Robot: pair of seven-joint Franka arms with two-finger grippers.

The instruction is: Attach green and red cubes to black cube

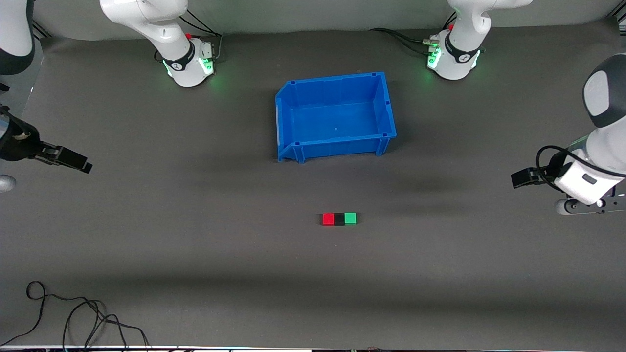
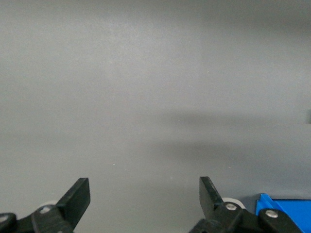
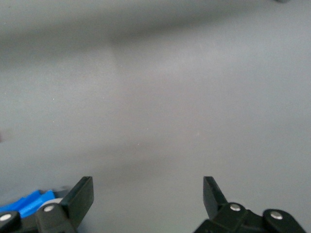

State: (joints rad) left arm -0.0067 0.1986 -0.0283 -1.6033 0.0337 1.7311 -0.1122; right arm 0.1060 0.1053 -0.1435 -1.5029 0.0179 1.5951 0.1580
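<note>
The red cube [image 1: 327, 218], the black cube [image 1: 339, 219] and the green cube [image 1: 350, 218] lie touching in one row on the grey mat, the black one in the middle. They are nearer to the front camera than the blue bin. My left gripper [image 1: 516, 179] is open and empty at the left arm's end of the table, well away from the cubes; in the left wrist view [image 2: 145, 187] it shows only bare mat between its fingers. My right gripper [image 1: 84, 166] is open and empty at the right arm's end; the right wrist view [image 3: 148, 184] shows the same.
An empty blue bin [image 1: 337, 143] stands mid-table between the arm bases and the cubes; a corner of it shows in the left wrist view [image 2: 286, 206] and the right wrist view [image 3: 24, 204]. Loose black cables [image 1: 73, 318] lie at the front edge toward the right arm's end.
</note>
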